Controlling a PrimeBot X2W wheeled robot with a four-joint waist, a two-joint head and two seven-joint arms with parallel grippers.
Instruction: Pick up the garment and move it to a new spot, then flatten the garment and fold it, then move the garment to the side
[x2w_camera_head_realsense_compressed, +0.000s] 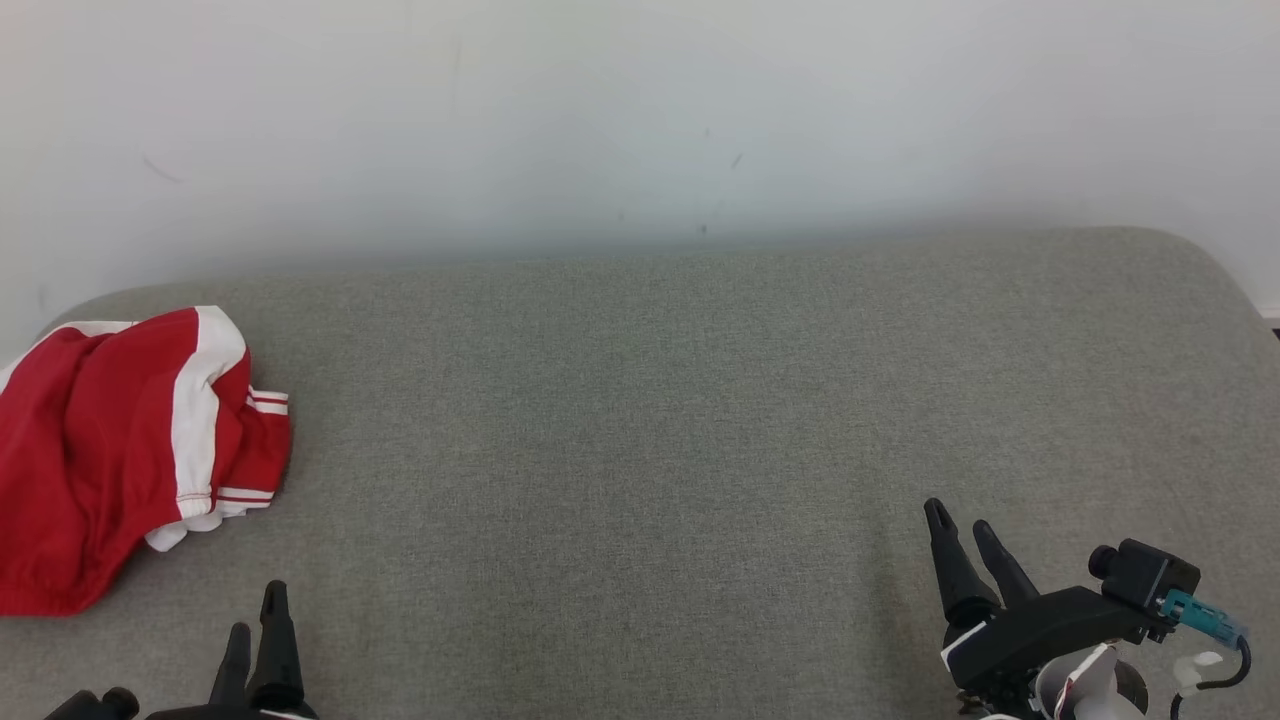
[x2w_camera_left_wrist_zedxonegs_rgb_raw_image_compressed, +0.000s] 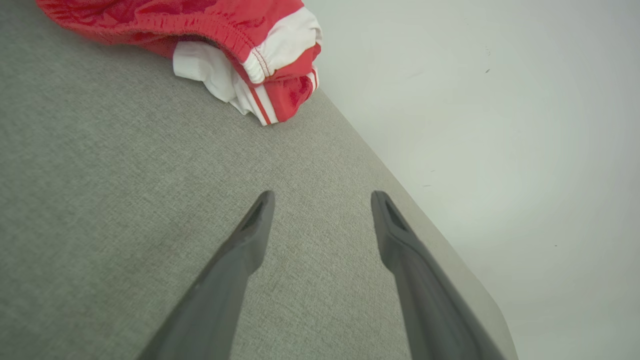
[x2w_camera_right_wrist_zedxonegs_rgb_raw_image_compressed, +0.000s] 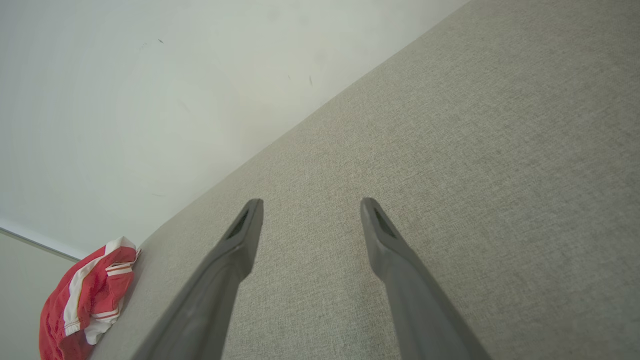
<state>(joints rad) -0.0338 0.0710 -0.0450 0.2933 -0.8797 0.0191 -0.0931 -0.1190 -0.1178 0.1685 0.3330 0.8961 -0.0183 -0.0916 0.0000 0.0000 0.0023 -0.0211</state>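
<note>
The garment is a red piece with white stripes, crumpled in a heap at the far left of the grey padded surface. The left wrist view has its striped hem, the garment, at the top. In the right wrist view the garment lies far off at the lower left. My left gripper hovers open near the front edge, a short way in front of the garment and apart from it. My right gripper stands open at the lower right, nothing between its fingers.
A pale wall runs along the back edge of the grey surface. The surface's rounded corners show at the back left and back right. A broad stretch of bare grey fabric separates the two grippers.
</note>
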